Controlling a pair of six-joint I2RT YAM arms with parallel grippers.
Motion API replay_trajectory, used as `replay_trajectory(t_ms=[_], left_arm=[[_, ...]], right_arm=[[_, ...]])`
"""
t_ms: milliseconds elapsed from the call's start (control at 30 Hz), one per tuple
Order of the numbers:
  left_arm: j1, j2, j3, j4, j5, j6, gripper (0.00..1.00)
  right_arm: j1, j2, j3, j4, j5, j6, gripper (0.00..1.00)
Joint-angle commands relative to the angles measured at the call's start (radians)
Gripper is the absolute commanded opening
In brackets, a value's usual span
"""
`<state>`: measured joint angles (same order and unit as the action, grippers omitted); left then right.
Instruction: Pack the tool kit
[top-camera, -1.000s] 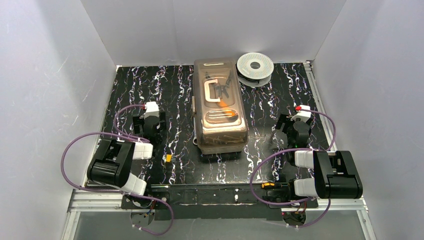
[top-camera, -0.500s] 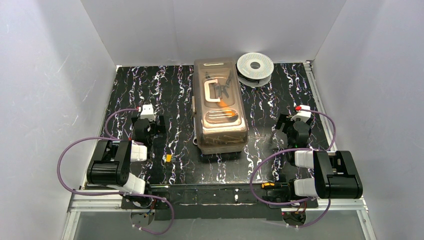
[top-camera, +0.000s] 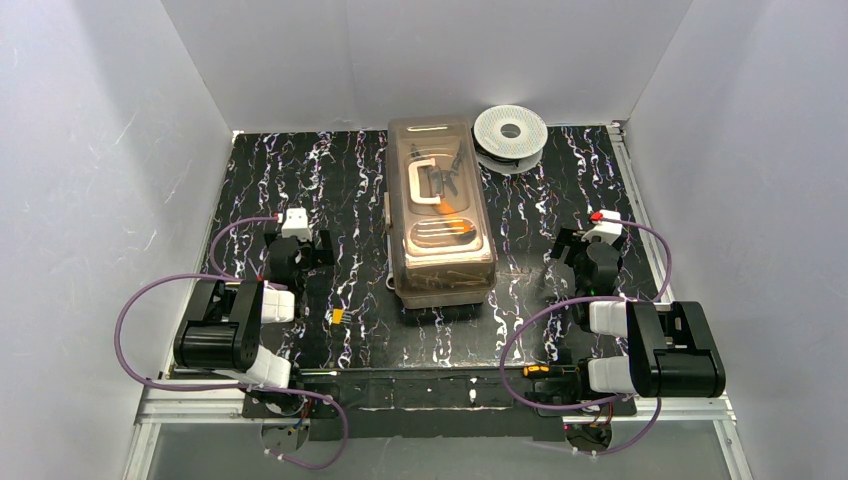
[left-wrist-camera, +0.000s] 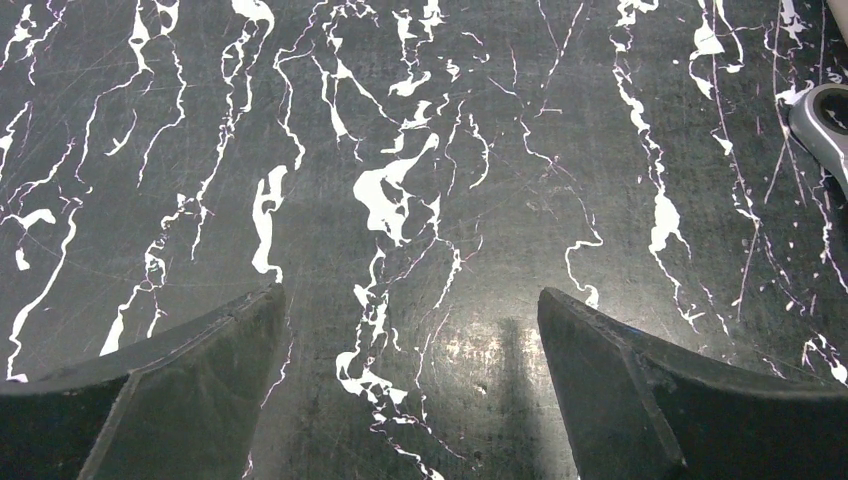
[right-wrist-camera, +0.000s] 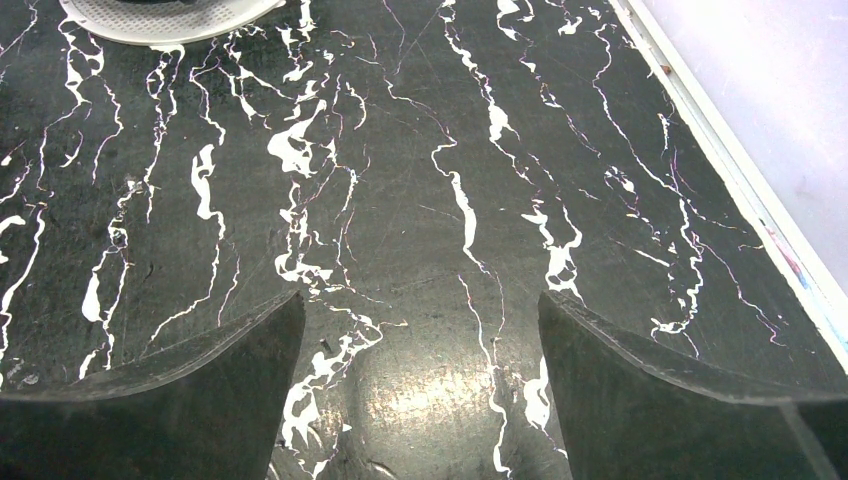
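Observation:
The toolbox is smoky-brown and translucent and stands in the middle of the table with its lid down. Its cream handle lies flat on the lid. Dark tool shapes and an orange-red one show dimly through the lid. My left gripper is open and empty, low over the bare table left of the box; the left wrist view shows only table between its fingers. My right gripper is open and empty right of the box, likewise over bare table.
A round white spool lies at the back right; its rim shows in the right wrist view. A small yellow piece lies near the left arm. A black and orange item lies at the front edge. White walls enclose the black marbled table.
My left gripper has drawn back a little to the left, away from the toolbox. The right arm and the toolbox have not moved.

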<state>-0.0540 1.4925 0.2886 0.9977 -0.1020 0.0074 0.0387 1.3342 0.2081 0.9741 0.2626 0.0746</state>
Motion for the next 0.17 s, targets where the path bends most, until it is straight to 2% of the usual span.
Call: replay_trajectory(t_ms=[0,133], left_arm=[[0.005,-0.015,0.001,0.014,0.006,0.0,0.98],[0.005,-0.013,0.004,0.013,0.01,0.0,0.98]], right_arm=[[-0.005,-0.01,0.036,0.041,0.015,0.001,0.94],[-0.005,-0.011,0.036,0.041,0.015,0.001,0.94]])
